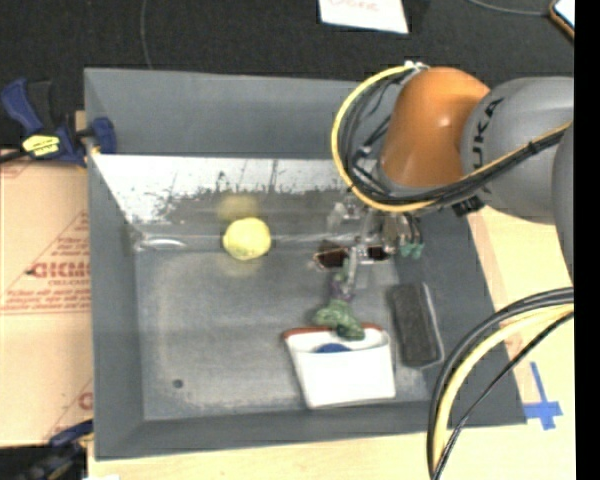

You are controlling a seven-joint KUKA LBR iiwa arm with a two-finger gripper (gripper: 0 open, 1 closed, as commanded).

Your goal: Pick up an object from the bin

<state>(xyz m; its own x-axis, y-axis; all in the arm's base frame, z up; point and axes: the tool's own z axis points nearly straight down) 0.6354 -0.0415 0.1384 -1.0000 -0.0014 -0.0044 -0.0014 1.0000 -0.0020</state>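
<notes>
Grey metal bin holds loose things lying apart, so each can be taken singly: a round yellow ball by the back wall, a dark rectangular block. Bent downward, the arm hangs its fingers just above a small green lump at a white rectangular tray's rim; open or closed, I cannot tell.

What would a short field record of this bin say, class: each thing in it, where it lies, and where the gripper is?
bin: grey metal, a few loose things
yellow ball: by the far wall, alone, left of the gripper
white tray: near the front wall, red back edge, something blue inside
green thing: at the tray's back edge
dark block: flat, right of the tray
gripper: right of centre, nearest the green thing
</notes>
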